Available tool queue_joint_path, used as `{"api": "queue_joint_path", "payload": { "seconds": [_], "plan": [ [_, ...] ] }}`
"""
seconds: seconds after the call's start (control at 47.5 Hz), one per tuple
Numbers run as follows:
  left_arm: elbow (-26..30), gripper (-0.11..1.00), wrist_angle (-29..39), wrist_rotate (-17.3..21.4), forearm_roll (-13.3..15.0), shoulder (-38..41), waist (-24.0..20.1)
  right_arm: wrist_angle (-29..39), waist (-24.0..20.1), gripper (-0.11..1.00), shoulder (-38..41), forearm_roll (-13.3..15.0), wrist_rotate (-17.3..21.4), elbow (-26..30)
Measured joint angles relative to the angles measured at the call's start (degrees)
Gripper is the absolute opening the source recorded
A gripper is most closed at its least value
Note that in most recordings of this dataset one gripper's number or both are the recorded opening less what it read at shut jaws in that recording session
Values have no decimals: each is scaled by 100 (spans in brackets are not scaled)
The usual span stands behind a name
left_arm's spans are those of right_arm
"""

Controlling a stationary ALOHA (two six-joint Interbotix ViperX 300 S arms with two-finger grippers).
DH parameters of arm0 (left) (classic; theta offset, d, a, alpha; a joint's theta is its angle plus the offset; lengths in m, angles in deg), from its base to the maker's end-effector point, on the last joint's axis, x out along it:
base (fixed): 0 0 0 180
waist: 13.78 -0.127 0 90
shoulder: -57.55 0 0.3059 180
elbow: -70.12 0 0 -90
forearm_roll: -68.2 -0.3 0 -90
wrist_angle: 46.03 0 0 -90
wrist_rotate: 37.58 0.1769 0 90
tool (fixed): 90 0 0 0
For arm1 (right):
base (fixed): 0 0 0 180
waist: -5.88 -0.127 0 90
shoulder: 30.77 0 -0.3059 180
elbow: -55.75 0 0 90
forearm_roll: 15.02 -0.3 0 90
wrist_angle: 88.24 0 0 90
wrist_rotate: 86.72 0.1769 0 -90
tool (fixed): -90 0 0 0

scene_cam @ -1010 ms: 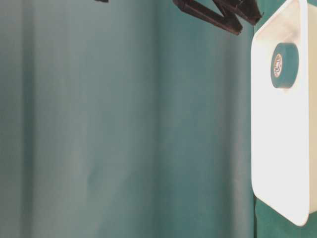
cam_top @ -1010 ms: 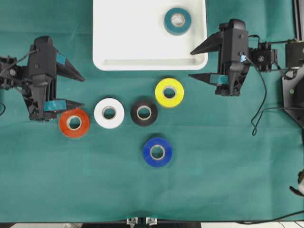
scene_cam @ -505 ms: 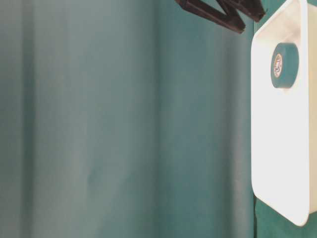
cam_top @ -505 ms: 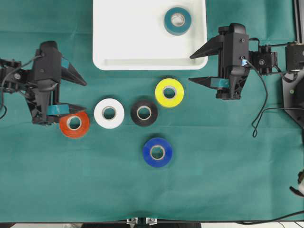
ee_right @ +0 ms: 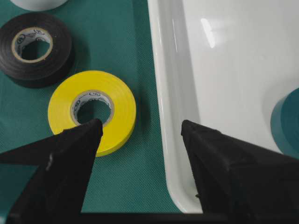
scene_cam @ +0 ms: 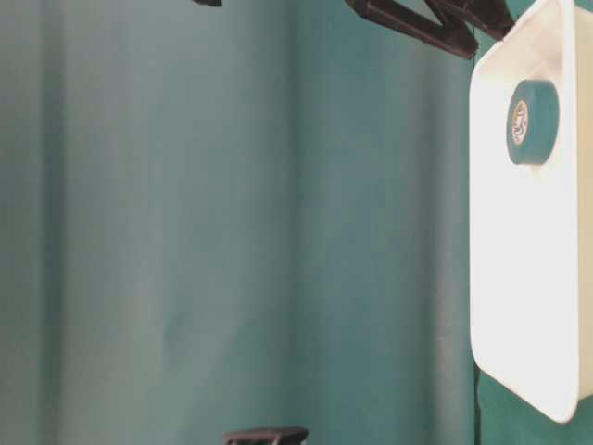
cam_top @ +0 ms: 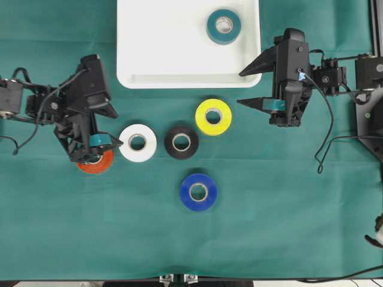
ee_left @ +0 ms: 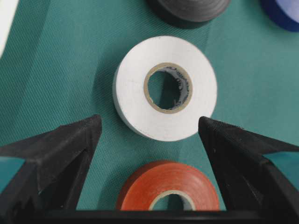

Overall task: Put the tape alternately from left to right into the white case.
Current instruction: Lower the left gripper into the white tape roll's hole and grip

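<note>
left pincer [cam_top: 103, 128] moved over red-orange roll [cam_top: 96, 164], wide | right pincer [cam_top: 250, 86] wide beside white case [cam_top: 134, 81] rim

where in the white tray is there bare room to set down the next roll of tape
The white case is bare across its left and middle, bordered by its rim. Only the teal roll sits in the far right corner. In front of the case, the yellow roll lies close by.

The left gripper [cam_top: 111, 127] is reaching in from the left side, and its two black fingers are spread apart with nothing between them. The right gripper [cam_top: 244, 88] is reaching in from the right side. Its fingers are spread very wide, and it is holding nothing. Both arms are stretching toward the middle.
</note>
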Motion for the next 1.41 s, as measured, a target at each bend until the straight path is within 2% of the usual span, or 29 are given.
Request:
{"api": "queue_joint_path", "payload": {
  "seconds": [0.126,0.484,0.884,1.41],
  "plan": [
    [176,59,167,-149,9,237,-9,0,0,77,0,0,9,9],
    [668,59,712,-158,9,870,-79,9,-97,77,0,0,26,9],
    [905,59,782,-158,9,1318,-229,0,-185,77,0,0,211,9],
    [1055,58,791,-149,9,1503,-237,0,-202,77,26,0,211,9]
  ]
}}
